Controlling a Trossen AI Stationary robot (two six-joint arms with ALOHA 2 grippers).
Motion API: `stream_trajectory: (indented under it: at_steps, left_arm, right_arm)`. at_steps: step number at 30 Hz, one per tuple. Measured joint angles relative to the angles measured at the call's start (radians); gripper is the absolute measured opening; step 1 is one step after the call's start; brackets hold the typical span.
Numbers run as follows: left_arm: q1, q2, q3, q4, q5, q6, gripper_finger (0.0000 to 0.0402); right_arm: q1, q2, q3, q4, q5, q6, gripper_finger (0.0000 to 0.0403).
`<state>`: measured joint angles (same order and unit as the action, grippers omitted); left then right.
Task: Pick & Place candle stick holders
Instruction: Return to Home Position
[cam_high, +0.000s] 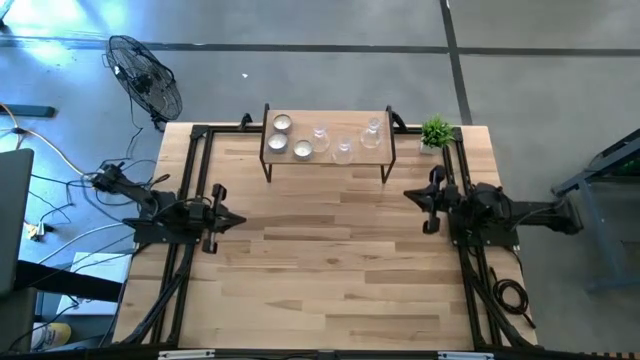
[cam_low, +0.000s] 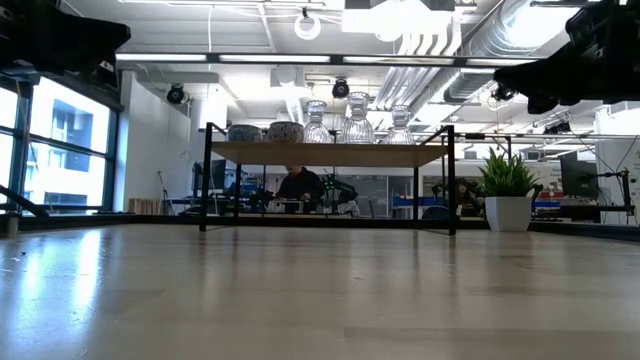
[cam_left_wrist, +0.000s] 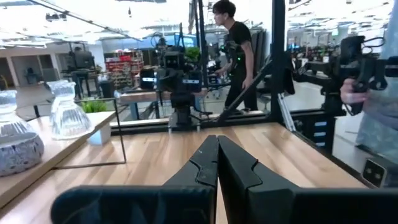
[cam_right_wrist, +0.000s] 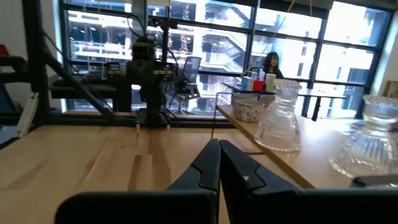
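Observation:
Three clear glass candle stick holders (cam_high: 343, 148) and three short round tealight cups (cam_high: 280, 135) stand by their bases on a small wooden shelf (cam_high: 330, 160) at the table's far middle. In the low view the glass holders (cam_low: 357, 120) and the cups (cam_low: 285, 131) line the shelf top. My left gripper (cam_high: 238, 220) hovers shut at the table's left, pointing level toward the right. At the table's right my right gripper (cam_high: 408, 195) is shut too, pointing left. Both are well short of the shelf, with nothing between their fingers (cam_left_wrist: 217, 149) (cam_right_wrist: 219, 152).
A small green plant in a white pot (cam_high: 435, 133) stands at the shelf's right end. Black frame rails (cam_high: 195, 180) run along the table's left and right sides. Bare wooden tabletop (cam_high: 330, 260) lies between the arms and toward the near edge. People show in the room beyond.

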<state>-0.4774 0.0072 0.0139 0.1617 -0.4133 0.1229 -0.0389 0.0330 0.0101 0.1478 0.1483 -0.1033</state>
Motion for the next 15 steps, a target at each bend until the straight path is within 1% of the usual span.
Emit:
stream_trajectory:
  at_steps: [4,6,10,15]
  left_arm:
    - [0.000,0.000,0.000,-0.038,0.005,-0.031,0.0000]
    - [0.000,0.000,0.000,-0.040,0.010,-0.043,0.0000]
    - [0.000,0.000,0.000,-0.065,0.029,-0.063,0.0000]
    - [0.000,0.000,0.000,-0.068,0.040,-0.084,0.0000]
  right_arm:
    - [-0.045,0.000,0.000,-0.014,-0.030,0.024,0.0000]
    - [-0.065,0.000,0.000,-0.024,-0.039,0.066,0.0000]
    - [-0.093,0.000,0.000,-0.055,-0.017,0.155,0.0000]
    - [-0.099,0.000,0.000,-0.063,-0.012,0.150,0.0000]
